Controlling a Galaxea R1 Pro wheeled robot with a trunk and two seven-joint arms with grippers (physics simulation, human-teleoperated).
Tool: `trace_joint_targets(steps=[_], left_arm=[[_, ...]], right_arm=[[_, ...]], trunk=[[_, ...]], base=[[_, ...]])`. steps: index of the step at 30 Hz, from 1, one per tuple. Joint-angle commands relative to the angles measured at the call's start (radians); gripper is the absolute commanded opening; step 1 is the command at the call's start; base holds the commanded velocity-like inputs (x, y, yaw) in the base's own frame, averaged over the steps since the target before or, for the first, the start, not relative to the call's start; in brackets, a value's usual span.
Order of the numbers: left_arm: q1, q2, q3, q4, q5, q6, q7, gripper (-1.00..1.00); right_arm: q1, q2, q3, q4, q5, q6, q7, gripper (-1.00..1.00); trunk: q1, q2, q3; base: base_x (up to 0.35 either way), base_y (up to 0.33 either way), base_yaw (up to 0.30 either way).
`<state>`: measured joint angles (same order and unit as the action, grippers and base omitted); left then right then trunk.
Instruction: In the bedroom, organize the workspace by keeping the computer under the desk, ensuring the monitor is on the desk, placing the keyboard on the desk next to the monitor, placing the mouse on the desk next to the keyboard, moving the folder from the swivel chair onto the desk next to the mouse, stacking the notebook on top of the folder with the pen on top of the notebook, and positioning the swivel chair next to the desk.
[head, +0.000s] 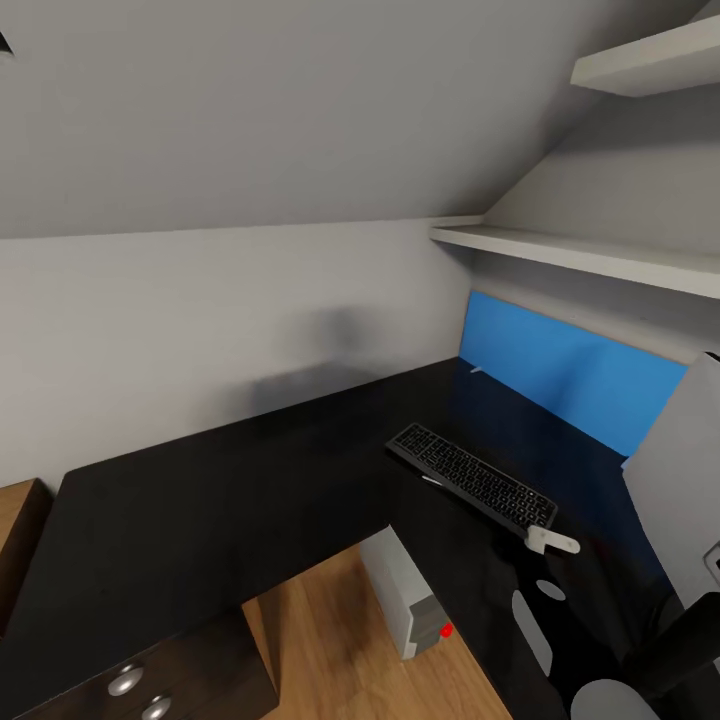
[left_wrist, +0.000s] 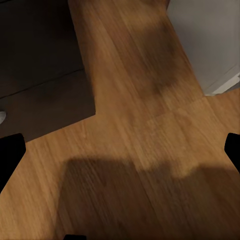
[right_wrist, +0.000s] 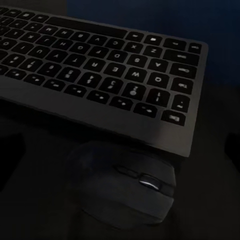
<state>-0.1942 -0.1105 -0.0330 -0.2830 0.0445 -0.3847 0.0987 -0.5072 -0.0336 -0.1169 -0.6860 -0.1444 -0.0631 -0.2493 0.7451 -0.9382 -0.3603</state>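
The mouse (right_wrist: 122, 187) was seen just beside the keyboard (right_wrist: 100, 70) on the desk (head: 200, 480), prob. as the task wanted. R gripper (right_wrist: 120, 150) was spread open above it, nothing held; L gripper (left_wrist: 120, 150) was likewise open, idle over the floor (left_wrist: 140, 100).

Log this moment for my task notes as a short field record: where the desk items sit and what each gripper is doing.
keyboard: flat on the desk, angled, before the blue back panel
mouse: on the desk, touching the keyboard's near edge
computer: on the floor under the desk
left gripper: open over bare wooden floor
right gripper: open above the mouse
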Motion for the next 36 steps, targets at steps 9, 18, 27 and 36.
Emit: trace_joint_targets(steps=[9,18,27,36], left_arm=[[-0.001,0.000,-0.004,0.001,0.005,-0.003,0.004,1.00],[-0.001,0.000,-0.004,0.001,0.004,-0.003,0.005,1.00],[-0.001,0.000,-0.004,0.001,0.004,-0.003,0.006,1.00],[-0.001,0.000,-0.004,0.001,0.003,-0.003,0.006,1.00]], right_arm=[[-0.001,0.000,0.002,0.002,-0.011,-0.006,0.000,1.00],[-0.001,-0.001,0.002,0.006,-0.010,-0.007,-0.002,1.00],[-0.001,-0.002,0.002,0.012,-0.009,-0.007,-0.002,1.00],[-0.001,-0.001,0.002,0.013,-0.009,-0.007,-0.002,1.00]], trunk=[[0.019,-0.036,-0.017],[0.054,-0.099,-0.045],[0.088,-0.162,-0.073],[0.115,-0.211,-0.095]], base=[[0.000,0.000,0.000],[0.000,0.000,0.000],[0.000,0.000,0.000],[0.000,0.000,0.000]])
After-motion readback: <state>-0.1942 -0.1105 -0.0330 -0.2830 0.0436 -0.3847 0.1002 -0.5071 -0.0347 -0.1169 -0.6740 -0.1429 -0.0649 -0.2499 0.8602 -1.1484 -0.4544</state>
